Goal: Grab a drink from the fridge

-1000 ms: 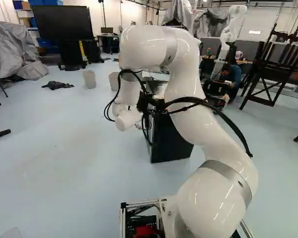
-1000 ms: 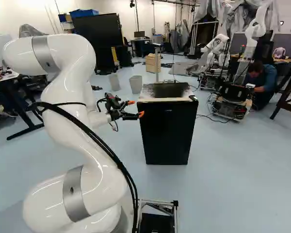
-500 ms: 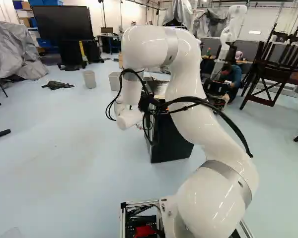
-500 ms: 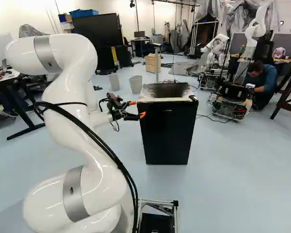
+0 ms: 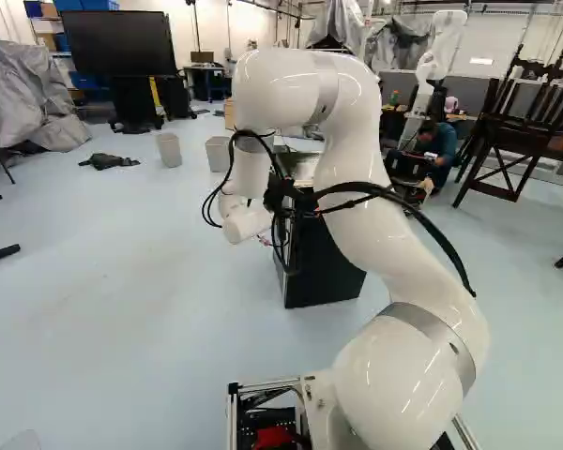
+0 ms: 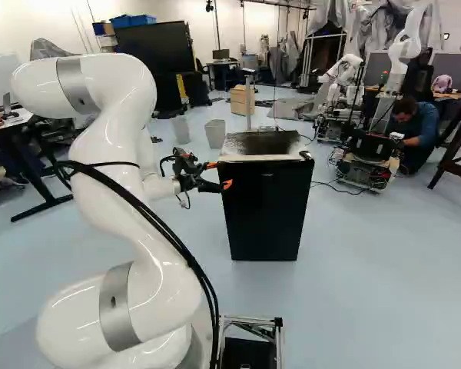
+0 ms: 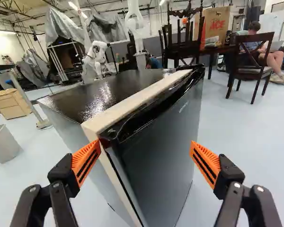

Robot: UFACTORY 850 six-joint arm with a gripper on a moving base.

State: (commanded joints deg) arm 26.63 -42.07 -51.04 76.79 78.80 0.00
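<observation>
In the right base view my gripper [image 6: 221, 175] stands at the near left upper corner of the black fridge [image 6: 265, 211], its orange tips close to the door's left edge. The wrist view shows the gripper [image 7: 146, 163] wide open, with the fridge's door corner [image 7: 114, 137] ahead of and between its fingers; whether a finger touches it I cannot tell. The fridge door [image 7: 168, 142] is closed, with its recessed top edge facing the gripper. No drink is in sight. In the left base view the arm hides much of the fridge [image 5: 324, 272].
Two grey bins [image 6: 215, 133] stand behind the fridge to its left, and a wooden drawer unit [image 6: 242, 100] farther back. Another robot [image 6: 369, 157] is beyond the fridge to the right. Dark chairs [image 5: 516, 131] stand at the right of the left base view.
My arm has shifted slightly to the right in both base views, bringing the open gripper a little closer to the fridge's corner. The base and fridge have stayed in place.
</observation>
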